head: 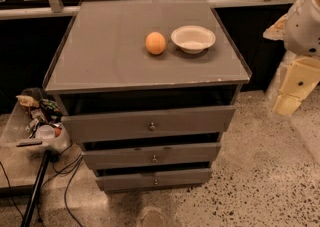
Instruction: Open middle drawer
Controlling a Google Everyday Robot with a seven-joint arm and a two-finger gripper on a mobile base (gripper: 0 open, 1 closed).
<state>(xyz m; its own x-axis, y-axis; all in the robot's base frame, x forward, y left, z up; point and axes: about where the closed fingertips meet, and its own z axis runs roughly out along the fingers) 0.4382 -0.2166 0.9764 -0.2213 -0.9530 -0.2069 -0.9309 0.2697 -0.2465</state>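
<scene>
Here's the tool, hanging off at the right edge of the view, clear of the cabinet; it is fully open. The middle drawer sits well away, down and to the tool's left, its front looking all but flush between the taller drawer front above and the slimmest drawer front below.

The play, as I read it: swing left and drop to the height of the small round knob; come at it square from the front; close on the knob alone, then pull straight out along the drawer's run; any sideways drag could jam it. The knobs stack closely, so picking the centre one matters.

Up and left of the tool, on the worktop, an orange and a white bowl stand just beside each other; a jerky pull could roll the orange.

No brand, label or readable writing anywhere.
</scene>
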